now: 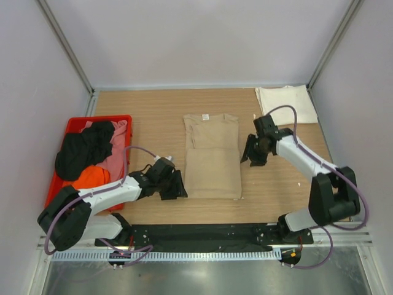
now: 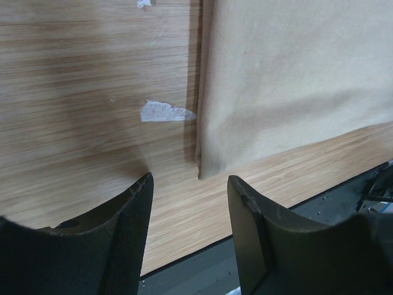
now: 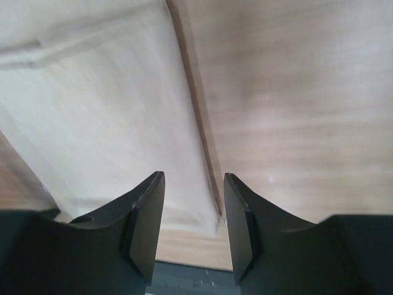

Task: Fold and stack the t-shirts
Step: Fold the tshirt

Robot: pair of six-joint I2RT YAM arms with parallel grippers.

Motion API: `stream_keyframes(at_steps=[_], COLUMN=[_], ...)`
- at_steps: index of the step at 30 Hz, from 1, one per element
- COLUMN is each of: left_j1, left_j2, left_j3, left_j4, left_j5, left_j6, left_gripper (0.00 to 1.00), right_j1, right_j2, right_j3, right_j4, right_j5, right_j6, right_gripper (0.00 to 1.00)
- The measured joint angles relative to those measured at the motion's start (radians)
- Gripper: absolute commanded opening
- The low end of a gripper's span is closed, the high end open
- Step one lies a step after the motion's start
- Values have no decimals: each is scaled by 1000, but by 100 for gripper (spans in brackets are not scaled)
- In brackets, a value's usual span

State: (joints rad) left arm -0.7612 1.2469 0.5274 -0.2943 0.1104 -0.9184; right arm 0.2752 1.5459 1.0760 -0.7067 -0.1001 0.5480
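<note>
Tan shirt (image 1: 212,157) lies folded flat in the middle of the surface (image 1: 153,110), collar toward the far side. Left fingers (image 2: 138,215) are spread with nothing between them, at the shirt's near left corner. In the wrist view that corner sits just ahead of the gap, apart from both tips. Right fingers (image 3: 147,215) are also spread and empty, at the shirt's right edge. The edge runs into their gap, cloth on one side and bare wood on the other; the blur hides whether they touch it. Cream shirt (image 1: 285,104) lies folded in the far right corner. Black shirt (image 1: 83,150), pink shirt (image 1: 116,153) and orange shirt (image 1: 92,177) lie heaped in the bin (image 1: 77,125) at the left.
</note>
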Motion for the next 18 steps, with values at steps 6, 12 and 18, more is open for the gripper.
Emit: stream_keyframes(at_steps=[6, 12, 18], left_j1=[0, 0, 0], left_j2=[23, 51, 60], left_j3=[-12, -13, -20], left_j4=[68, 111, 130], left_j5=[25, 34, 32], left_j6=[-35, -56, -75], left_gripper=[47, 39, 32], right_j1=[83, 183, 223], right_j2=[-253, -348, -402], right_j3=[-288, -434, -510], right_j4=[-48, -39, 25], right_j5=[-7, -16, -20], right_j6=[136, 260, 348], right_gripper=[52, 51, 50])
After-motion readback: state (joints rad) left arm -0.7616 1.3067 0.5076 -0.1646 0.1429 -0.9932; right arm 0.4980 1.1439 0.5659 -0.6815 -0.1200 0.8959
